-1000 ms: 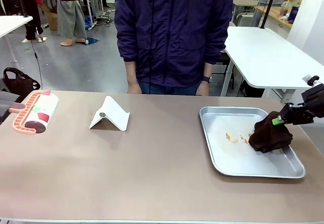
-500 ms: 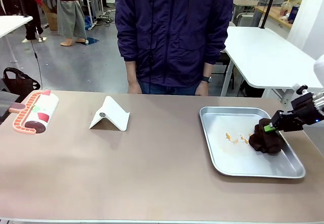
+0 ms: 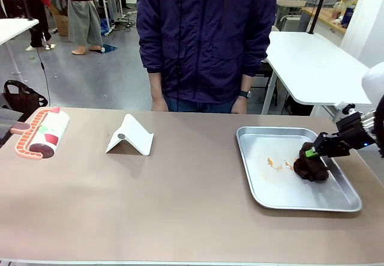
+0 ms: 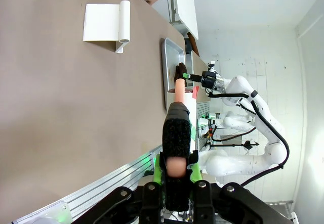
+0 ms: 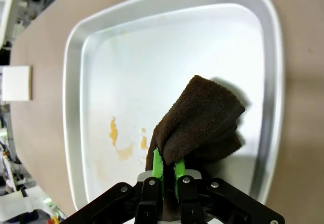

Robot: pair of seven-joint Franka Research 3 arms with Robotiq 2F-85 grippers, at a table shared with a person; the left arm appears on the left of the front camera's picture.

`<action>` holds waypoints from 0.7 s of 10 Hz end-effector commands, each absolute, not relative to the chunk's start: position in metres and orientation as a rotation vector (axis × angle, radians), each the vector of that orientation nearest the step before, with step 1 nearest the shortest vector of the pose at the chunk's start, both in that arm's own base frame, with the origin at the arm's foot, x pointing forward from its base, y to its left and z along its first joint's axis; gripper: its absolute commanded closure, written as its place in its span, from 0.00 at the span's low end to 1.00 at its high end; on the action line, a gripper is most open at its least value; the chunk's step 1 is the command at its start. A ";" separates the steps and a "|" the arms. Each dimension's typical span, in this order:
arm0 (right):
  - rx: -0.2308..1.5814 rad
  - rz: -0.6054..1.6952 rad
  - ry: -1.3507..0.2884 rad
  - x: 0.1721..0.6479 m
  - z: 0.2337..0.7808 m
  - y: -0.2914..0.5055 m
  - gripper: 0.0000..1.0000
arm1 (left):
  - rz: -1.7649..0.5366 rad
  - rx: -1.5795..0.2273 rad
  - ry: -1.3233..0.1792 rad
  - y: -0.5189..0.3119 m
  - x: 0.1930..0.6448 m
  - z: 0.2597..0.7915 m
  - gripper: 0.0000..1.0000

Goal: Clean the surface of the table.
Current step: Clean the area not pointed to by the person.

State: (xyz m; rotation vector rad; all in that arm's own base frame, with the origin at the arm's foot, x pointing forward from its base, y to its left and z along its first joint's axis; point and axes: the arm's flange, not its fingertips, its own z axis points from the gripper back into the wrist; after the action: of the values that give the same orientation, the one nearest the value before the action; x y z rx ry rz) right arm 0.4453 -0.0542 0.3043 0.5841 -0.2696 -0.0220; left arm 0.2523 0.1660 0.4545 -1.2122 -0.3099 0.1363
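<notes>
Cloth (image 3: 311, 165) in tray (image 3: 264, 188), tray on table (image 3: 180, 206)

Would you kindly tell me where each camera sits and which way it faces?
Front view: on the robot's side, facing across the brownish-taupe table at the person in a dark blue jacket; the robot's right hand at picture right.
Left wrist view: on the left wrist, looking along the tabletop; left hand shut on a long peach-and-black item.
Right wrist view: on the right wrist, looking down into the silver metal tray; right hand shut on a dark brown cloth.
Shared: all three show the tray and cloth.
</notes>
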 end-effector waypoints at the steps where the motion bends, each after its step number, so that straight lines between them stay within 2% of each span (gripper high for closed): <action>1: 0.628 0.043 -0.267 0.452 0.286 -0.032 1.00 | 0.134 -1.221 -0.319 0.165 0.253 0.456 0.78; 7: 0.719 0.176 -0.134 0.447 0.263 0.047 1.00 | 0.134 -1.221 -0.319 0.165 0.253 0.456 0.78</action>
State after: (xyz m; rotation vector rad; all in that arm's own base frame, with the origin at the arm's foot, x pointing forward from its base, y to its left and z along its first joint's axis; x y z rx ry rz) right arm 0.4522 0.0289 0.2888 0.6870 -0.1726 0.1285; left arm 0.2523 0.1660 0.4545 -1.2122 -0.3099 0.1363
